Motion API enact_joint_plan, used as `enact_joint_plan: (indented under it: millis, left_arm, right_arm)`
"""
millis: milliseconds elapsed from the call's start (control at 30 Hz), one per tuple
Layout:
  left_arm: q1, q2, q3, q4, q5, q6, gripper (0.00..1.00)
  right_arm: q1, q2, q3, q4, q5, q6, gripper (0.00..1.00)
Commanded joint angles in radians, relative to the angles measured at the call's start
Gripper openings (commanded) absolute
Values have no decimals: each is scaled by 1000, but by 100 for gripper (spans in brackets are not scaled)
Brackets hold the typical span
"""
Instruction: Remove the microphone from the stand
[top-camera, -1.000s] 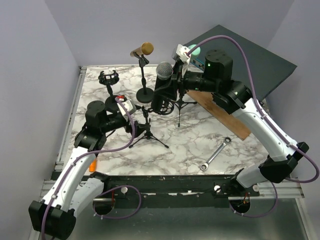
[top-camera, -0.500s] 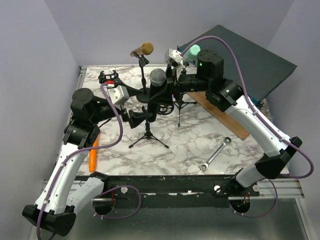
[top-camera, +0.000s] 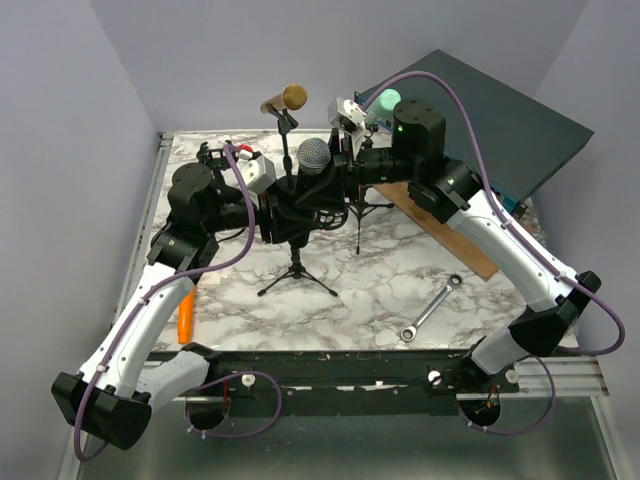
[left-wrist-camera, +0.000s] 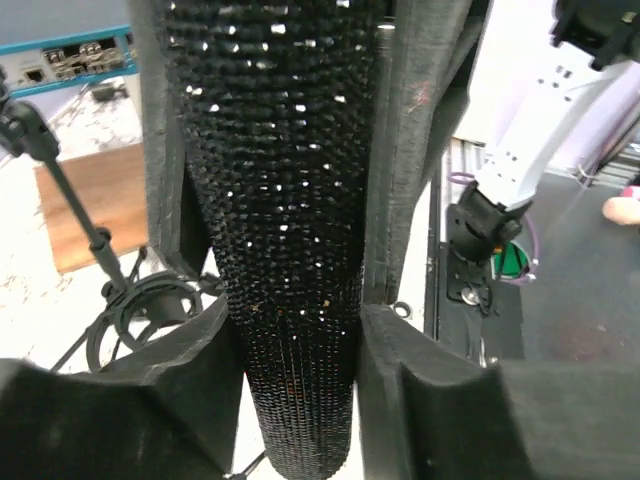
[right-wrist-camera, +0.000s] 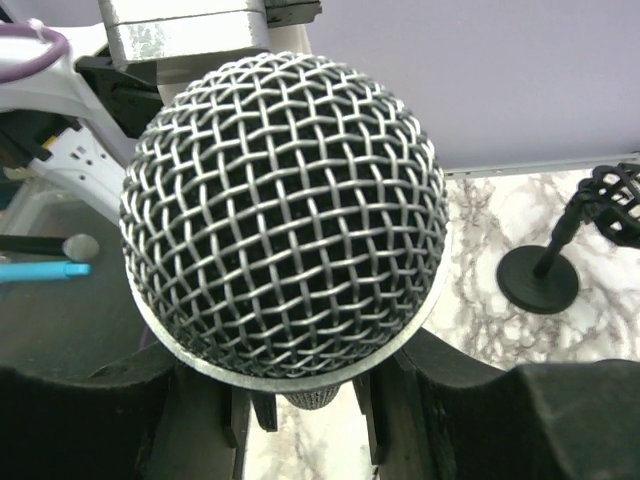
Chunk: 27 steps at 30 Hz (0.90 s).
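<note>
The microphone (top-camera: 314, 155) has a silver mesh head and a black glittery body, and stands upright above a black tripod stand (top-camera: 297, 272). My right gripper (top-camera: 335, 178) comes in from the right and is shut on the body just under the head. In the right wrist view the head (right-wrist-camera: 285, 210) fills the picture, with my right gripper (right-wrist-camera: 310, 400) below it. My left gripper (top-camera: 288, 212) reaches from the left, shut on the lower body. The left wrist view shows the body (left-wrist-camera: 285, 260) pressed between both fingers (left-wrist-camera: 400, 200). The stand's top is hidden behind the grippers.
A gold microphone (top-camera: 286, 99) on a round-base stand (top-camera: 292, 190) is behind. An empty shock-mount stand (top-camera: 216, 156) is at the back left and another tripod (top-camera: 360, 212) to the right. A wooden board (top-camera: 440, 225), a wrench (top-camera: 430, 308) and an orange object (top-camera: 186, 318) lie on the marble table (top-camera: 380, 280).
My left arm has swung in from the stand's left side to the microphone and its jaws have closed on the body. The right gripper has kept its hold, shifting slightly left.
</note>
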Motion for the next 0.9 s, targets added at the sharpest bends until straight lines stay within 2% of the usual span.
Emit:
enact_joint_plan:
  millis: [0,33,67,100,133,233,267,400,567,700,867]
  left_arm:
    - [-7,-5,-1,63,47,-77,22]
    - [-6,-12,-3,63,42,-80,7]
    - [-6,-23,-6,63,29,-78,0]
    - [-6,-34,-10,44,5,-71,0]
    - [-2,-53,-12,16,-18,-59,0]
    - [33,-113,-28,-87,-105,-13,0]
    - [55,-138,-41,-112,-123,-5,0]
    - [235,-218,-74,-267,-167,2,0]
    - [411,-245,-90,-499,-283,73,0]
    - [465,-185,-127,-627,-397,57,0]
    - [485,-54,-171,-689,-503,49,0]
  right_arm:
    - [5,-19,-48,51,-23,13,1]
    - [4,-23,-57,55,-14,15,2]
    - [5,-28,-66,56,-4,15,8]
    - [5,-34,-75,56,9,13,17]
    - [5,-42,-84,56,28,14,32]
    - [5,-81,-125,57,96,-1,62]
    - [5,-92,-142,57,123,-8,67]
    - [5,-145,-206,57,188,-52,73]
    - [4,-183,-245,56,230,-69,74]
    - [5,-205,-264,56,261,-84,74]
    - [5,-231,-331,65,318,-123,75]
